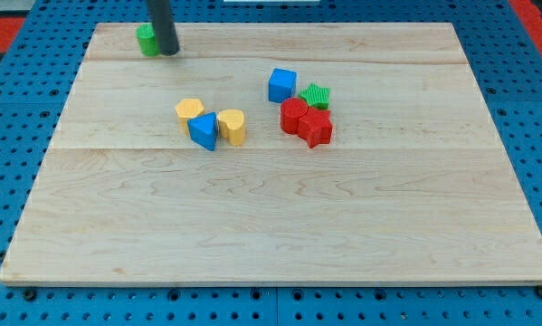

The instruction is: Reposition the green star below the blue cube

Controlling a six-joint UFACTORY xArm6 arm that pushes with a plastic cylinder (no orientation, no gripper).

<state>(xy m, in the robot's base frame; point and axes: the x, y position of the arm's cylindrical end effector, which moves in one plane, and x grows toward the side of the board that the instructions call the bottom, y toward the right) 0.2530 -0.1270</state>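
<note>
The green star (316, 95) lies just right of and slightly below the blue cube (282, 85), touching the red blocks beneath it. My tip (167, 52) stands near the view's top left, far from both, right beside a green block (147, 40) whose right side it hides.
A red round block (294, 116) and a red star (316, 129) sit just below the green star. Left of centre, a yellow block (190, 110), a blue triangular block (204, 130) and a yellow heart (232, 126) form a cluster. The wooden board (271, 235) lies on a blue pegboard.
</note>
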